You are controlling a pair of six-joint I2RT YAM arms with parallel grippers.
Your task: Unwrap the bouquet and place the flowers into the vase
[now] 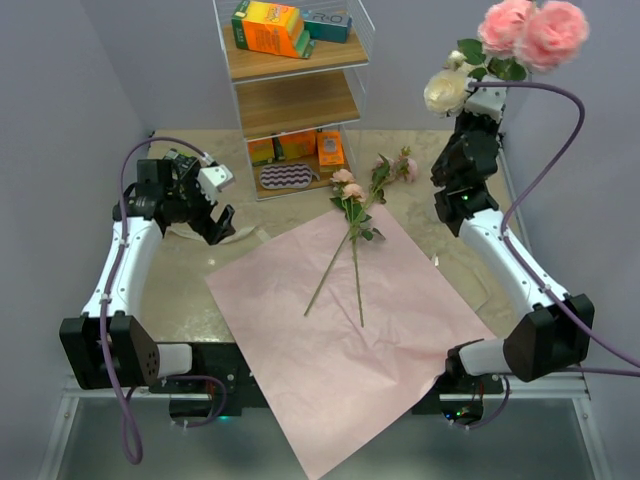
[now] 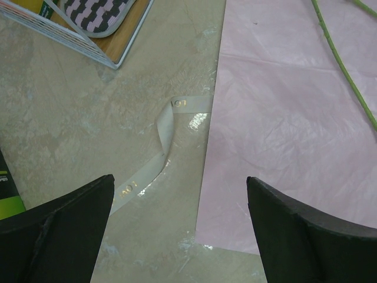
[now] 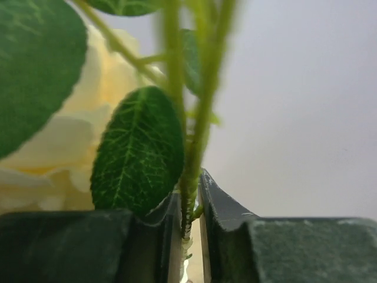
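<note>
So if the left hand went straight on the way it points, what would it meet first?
Probably the cream ribbon on the table, beside the pink sheet's edge; depth is unclear.

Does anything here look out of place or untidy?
The pink sheet lies askew, and its near corner hangs over the edge of the table. A cream ribbon lies twisted on the table beside it. A few roses lie loose on the sheet.

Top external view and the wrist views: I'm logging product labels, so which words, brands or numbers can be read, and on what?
None can be read.
orange box, top shelf: print too small.
orange boxes, bottom shelf: print blurred.
ribbon on the table: gold marks, illegible.
</note>
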